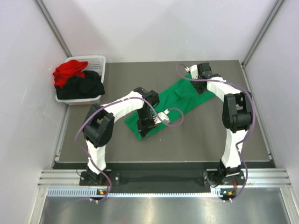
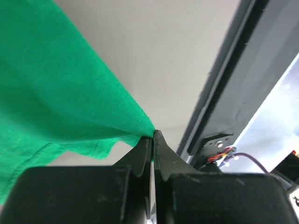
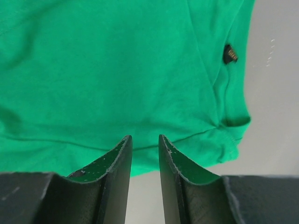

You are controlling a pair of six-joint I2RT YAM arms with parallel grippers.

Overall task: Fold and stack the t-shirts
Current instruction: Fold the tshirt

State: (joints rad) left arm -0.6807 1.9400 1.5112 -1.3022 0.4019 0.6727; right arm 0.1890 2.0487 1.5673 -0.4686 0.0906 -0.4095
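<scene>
The green t-shirt (image 1: 182,99) lies spread diagonally across the middle of the table. My left gripper (image 1: 145,125) is shut on its near left edge, and in the left wrist view the cloth (image 2: 60,88) is pinched at the tips (image 2: 153,136). My right gripper (image 1: 200,77) is open over the shirt's far right end. In the right wrist view its jaws (image 3: 145,142) stand slightly apart above the hem (image 3: 140,93). The red t-shirt (image 1: 69,71) and the black t-shirt (image 1: 84,87) lie bunched in the white basket (image 1: 99,61).
The basket stands at the far left of the table. Grey walls close in on both sides. The table's front edge and a metal rail (image 1: 159,178) run by the arm bases. A small black label (image 3: 229,53) sits on the shirt.
</scene>
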